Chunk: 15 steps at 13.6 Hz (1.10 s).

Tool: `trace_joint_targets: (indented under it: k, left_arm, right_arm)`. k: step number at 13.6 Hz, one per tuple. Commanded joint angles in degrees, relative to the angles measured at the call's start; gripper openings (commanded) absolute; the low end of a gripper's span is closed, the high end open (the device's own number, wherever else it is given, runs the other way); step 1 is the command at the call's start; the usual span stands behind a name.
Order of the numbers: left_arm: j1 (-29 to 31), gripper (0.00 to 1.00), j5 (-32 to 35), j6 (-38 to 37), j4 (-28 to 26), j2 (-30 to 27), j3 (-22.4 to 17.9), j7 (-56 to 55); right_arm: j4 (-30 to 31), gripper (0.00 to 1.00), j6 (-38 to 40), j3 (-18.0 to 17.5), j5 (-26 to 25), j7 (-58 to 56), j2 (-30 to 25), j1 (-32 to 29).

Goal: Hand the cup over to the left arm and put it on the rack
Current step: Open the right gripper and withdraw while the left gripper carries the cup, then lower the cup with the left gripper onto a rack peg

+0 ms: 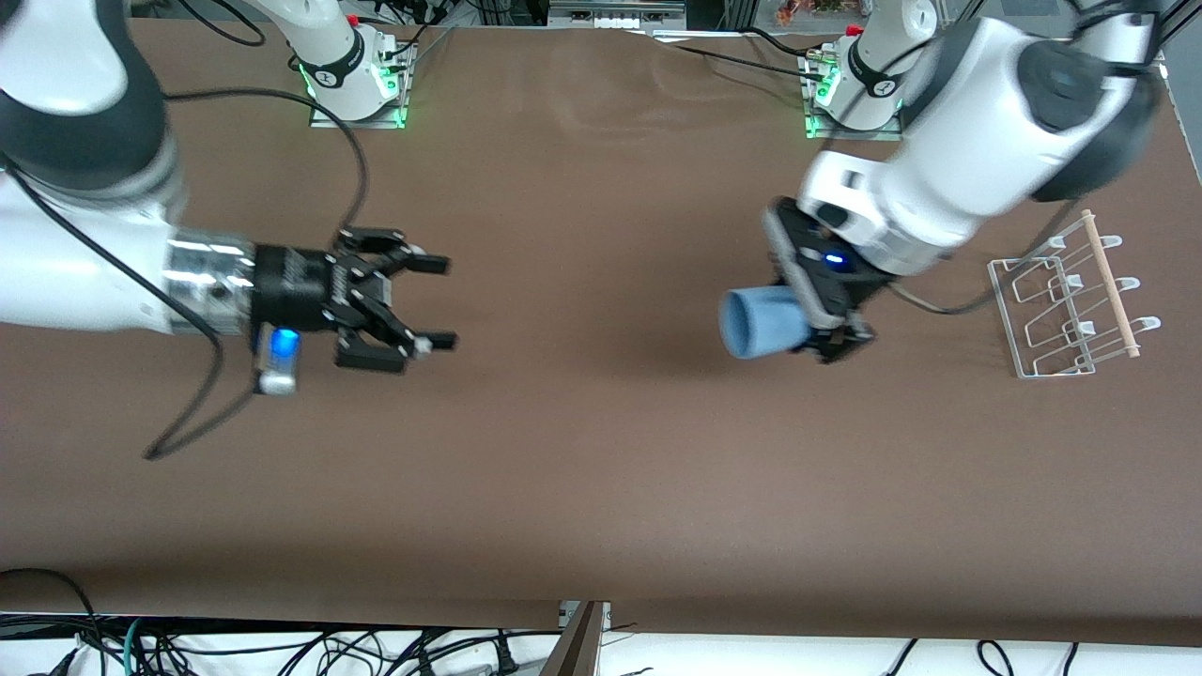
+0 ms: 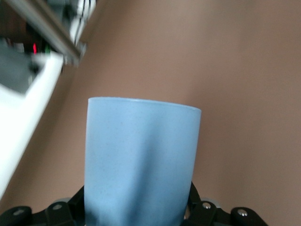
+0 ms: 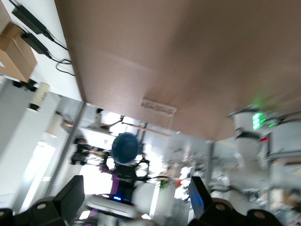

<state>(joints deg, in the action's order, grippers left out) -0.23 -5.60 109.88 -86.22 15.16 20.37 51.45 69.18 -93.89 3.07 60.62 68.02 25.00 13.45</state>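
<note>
Bench (image 1: 582,451): your brown-covered surface.
Handover: done; left claw (image 1: 831,324) clenched on the small light-blue plastic cup (image 1: 762,322).
Right claw (image 1: 413,305): released, empty.
Left: white wire rack (image 1: 1056,310).

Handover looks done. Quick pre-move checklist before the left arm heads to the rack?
1. Left gripper shut on the cup: ok.
2. Cup held sideways over bare table, clear of the surface: ok.
3. Right gripper open and empty, well apart from the cup, toward the right arm's end: ok.
4. Rack upright on the table at the left arm's end, nothing hanging on it: ok.
5. Nothing on the table between cup and rack: ok.
6. Grip firm enough for a tilt: cannot tell.
</note>
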Motion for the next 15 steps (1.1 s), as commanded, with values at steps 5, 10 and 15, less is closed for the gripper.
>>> trace_joint_targets:
  k: [5, 10, 15]
  left_arm:
    - [2.5, 0.00, 27.8, -18.7, -3.4, -0.2, -8.9, 8.5]
    - [5.6, 0.00, 49.9, -23.1, -10.4, -0.4, -9.0, 7.8]
    - [6.5, 0.00, 68.1, -22.0, -24.8, -0.8, -9.6, 4.1]
  right_arm:
    - [8.9, 0.99, 16.8, 8.6, -25.6, -34.4, -13.9, 0.4]
    - [26.5, 0.99, 3.3, 3.5, -55.8, -57.4, -26.1, 1.5]
    - [30.2, 0.99, -3.9, 3.5, -62.3, -65.5, -26.9, 1.4]
